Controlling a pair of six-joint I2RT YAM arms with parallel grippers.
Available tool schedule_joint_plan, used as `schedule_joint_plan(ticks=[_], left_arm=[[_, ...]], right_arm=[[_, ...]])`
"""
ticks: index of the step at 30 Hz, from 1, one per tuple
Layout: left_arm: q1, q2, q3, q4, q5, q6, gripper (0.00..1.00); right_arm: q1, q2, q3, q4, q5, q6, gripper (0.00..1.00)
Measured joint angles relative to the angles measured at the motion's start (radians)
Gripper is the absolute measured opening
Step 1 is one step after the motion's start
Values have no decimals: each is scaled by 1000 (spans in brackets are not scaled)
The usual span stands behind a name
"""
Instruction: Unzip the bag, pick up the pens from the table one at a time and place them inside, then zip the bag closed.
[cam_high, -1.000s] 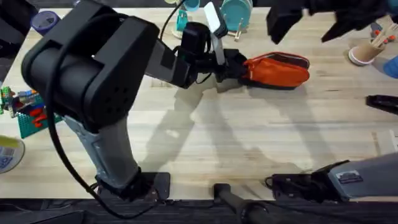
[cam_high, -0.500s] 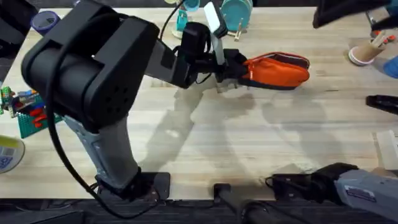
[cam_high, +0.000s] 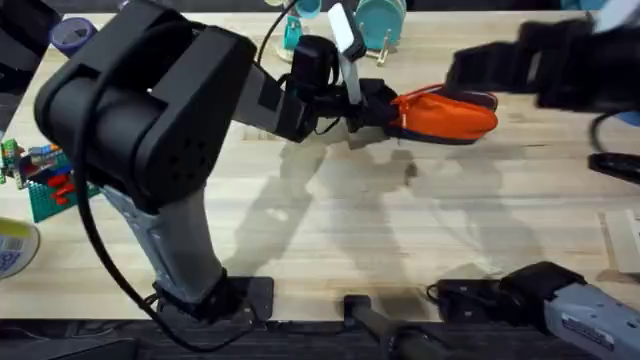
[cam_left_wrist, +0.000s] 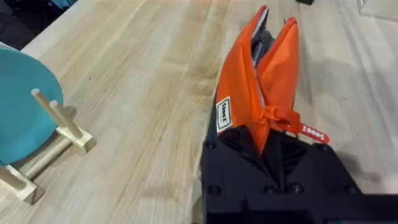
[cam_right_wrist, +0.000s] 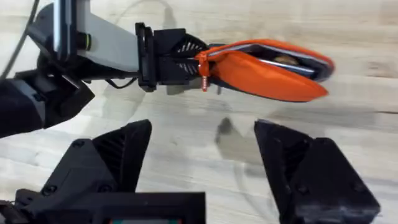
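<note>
The bag, an oblong orange fabric pouch with a dark underside, is seen lying toward the far edge of the tabletop, right of centre. Its zipper is parted along the top, so that two soft orange lips gape over a dark interior. One end of the bag, by an orange pull tag, is clenched in the left pincer. The right pincer is moving, released, above the tabletop by the bag's free end. Open wood is noted across the tabletop's near half.
</note>
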Motion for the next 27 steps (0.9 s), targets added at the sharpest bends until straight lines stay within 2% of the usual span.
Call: schedule_joint_plan(ticks=[7, 12, 27], left_arm=[[0, 0, 0, 0, 0, 0, 43], [0, 0, 0, 0, 0, 0, 42], [0, 0, 0, -1, -1, 2, 42]], right_arm=[[0, 37, -192, 198, -76, 1, 996], [0, 81, -274, 317, -104, 4, 996], [0, 355, -309, 546, -119, 60, 995]])
